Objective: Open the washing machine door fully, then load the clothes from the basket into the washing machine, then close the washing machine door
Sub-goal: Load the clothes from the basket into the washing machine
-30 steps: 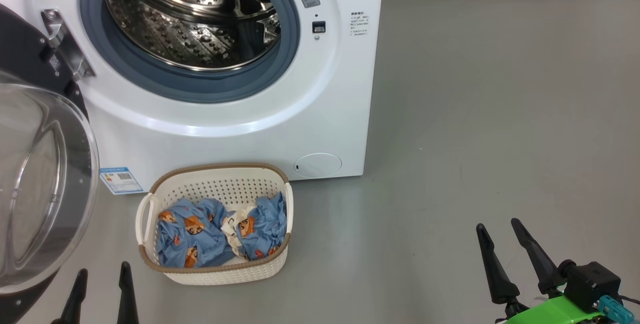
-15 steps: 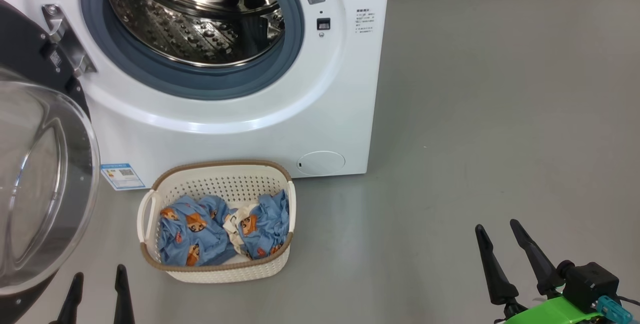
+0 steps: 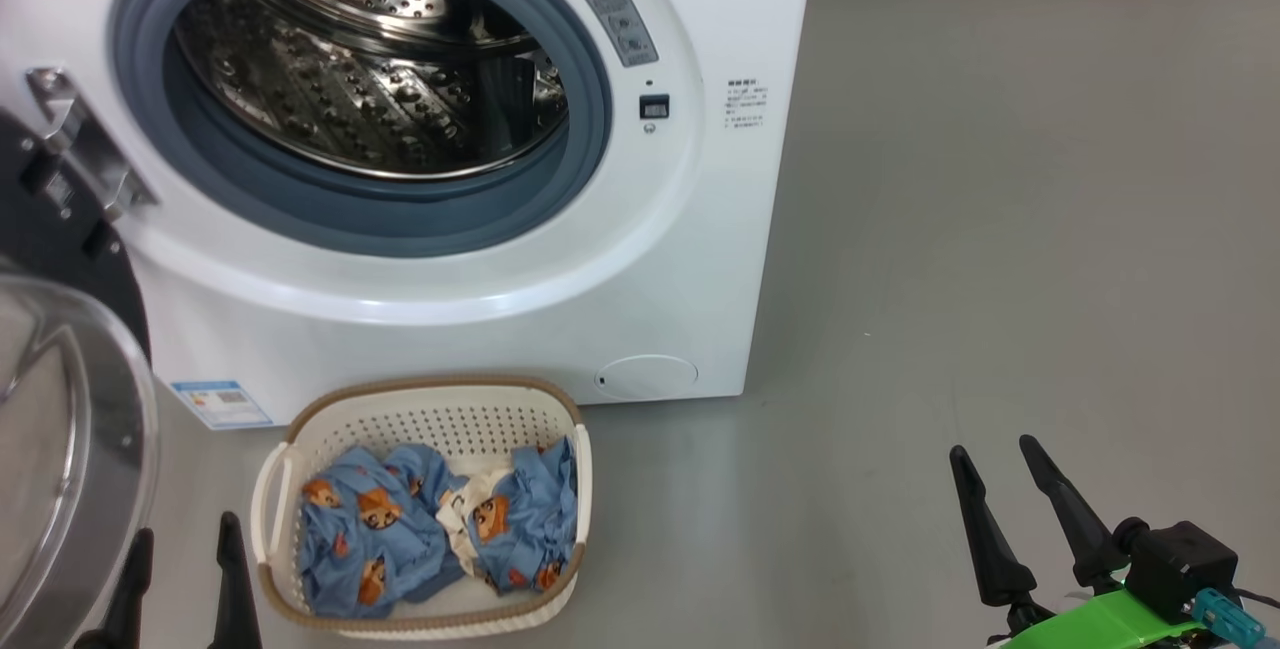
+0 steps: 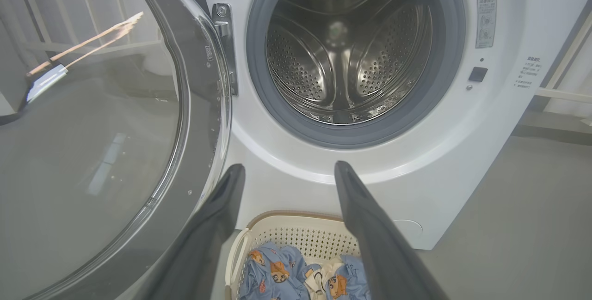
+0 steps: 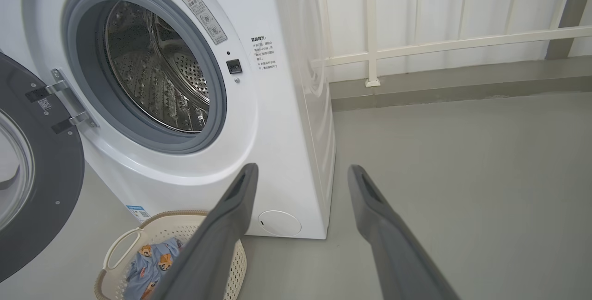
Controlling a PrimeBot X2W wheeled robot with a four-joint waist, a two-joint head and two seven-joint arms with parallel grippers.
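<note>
Washing machine door wide open, left; basket w/ clothes at foot of washing machine, maybe touching. Left gripper, right gripper: fingers apart. Open floor right.

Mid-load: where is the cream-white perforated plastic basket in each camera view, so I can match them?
Head view: cream-white perforated plastic basket at the bottom, left of centre.
Left wrist view: bottom edge, centre.
Right wrist view: bottom-left corner.
Shared landmark: round white filter cap low on the white washing machine, to the basket's right in each view.
</note>
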